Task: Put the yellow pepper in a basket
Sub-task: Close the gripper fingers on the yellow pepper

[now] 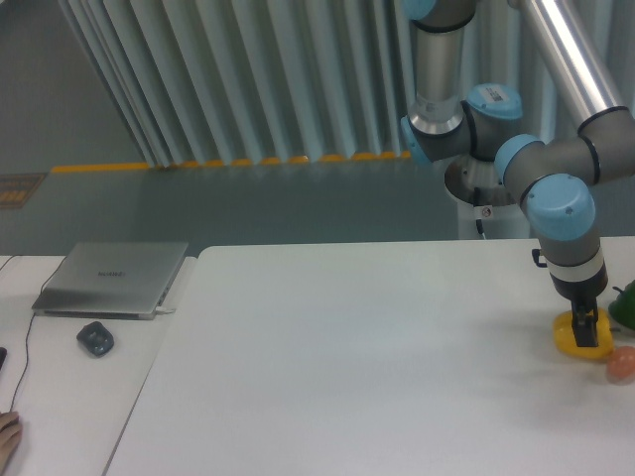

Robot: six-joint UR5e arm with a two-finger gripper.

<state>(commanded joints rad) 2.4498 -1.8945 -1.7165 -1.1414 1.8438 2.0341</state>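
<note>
The yellow pepper lies on the white table near its right edge. My gripper comes straight down onto it, with one dark finger standing in front of the pepper's middle. The other finger is hidden, so the jaws' spacing does not show. No basket is in view.
A green vegetable sits at the right edge just behind the pepper, and a small orange-pink fruit lies just in front of it. A closed laptop, a mouse and a person's hand are at the far left.
</note>
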